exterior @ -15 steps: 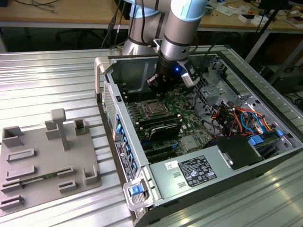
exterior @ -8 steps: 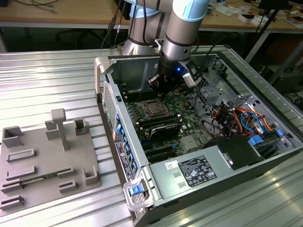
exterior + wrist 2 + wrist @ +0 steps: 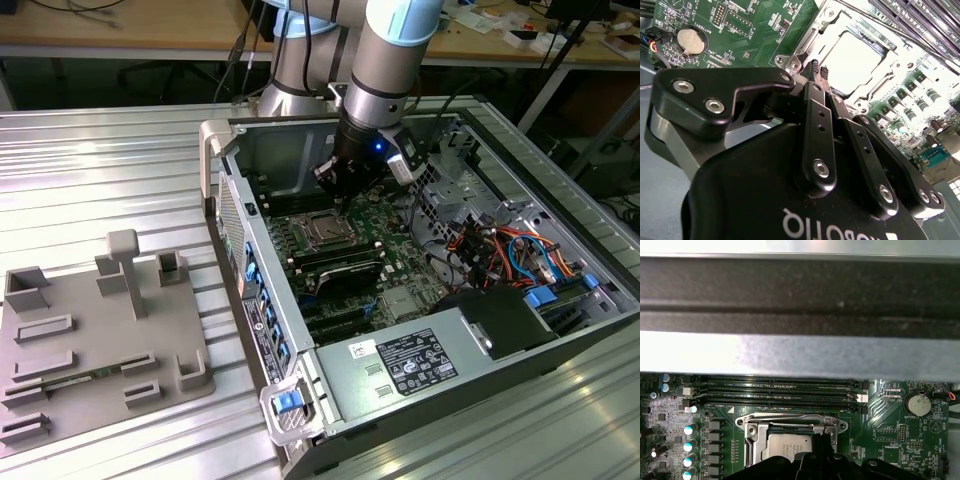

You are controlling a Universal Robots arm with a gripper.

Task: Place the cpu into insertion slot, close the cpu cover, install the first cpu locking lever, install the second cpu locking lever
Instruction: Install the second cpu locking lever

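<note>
The cpu (image 3: pixel 787 447) lies flat in the insertion slot (image 3: pixel 326 231) on the green board, its silvery top showing bright (image 3: pixel 855 55). The cpu cover (image 3: pixel 756 440) looks folded down around it as a silvery frame (image 3: pixel 807 42). A thin metal lever (image 3: pixel 790 416) runs along one edge of the socket. My gripper (image 3: pixel 816 70) is shut, with its black fingertips together at the socket's corner, beside the cpu; nothing shows between them. From outside, the gripper (image 3: pixel 343 200) hangs just above the socket inside the open computer case.
Long black memory slots (image 3: pixel 780 390) run beside the socket, and a coin battery (image 3: pixel 917 402) sits nearby. The case wall (image 3: pixel 235 215), a black card (image 3: pixel 345 268), coloured cables (image 3: pixel 510 250) and the power supply (image 3: pixel 410 365) surround the board. A grey fixture plate (image 3: pixel 90 340) lies on the exterior view's left.
</note>
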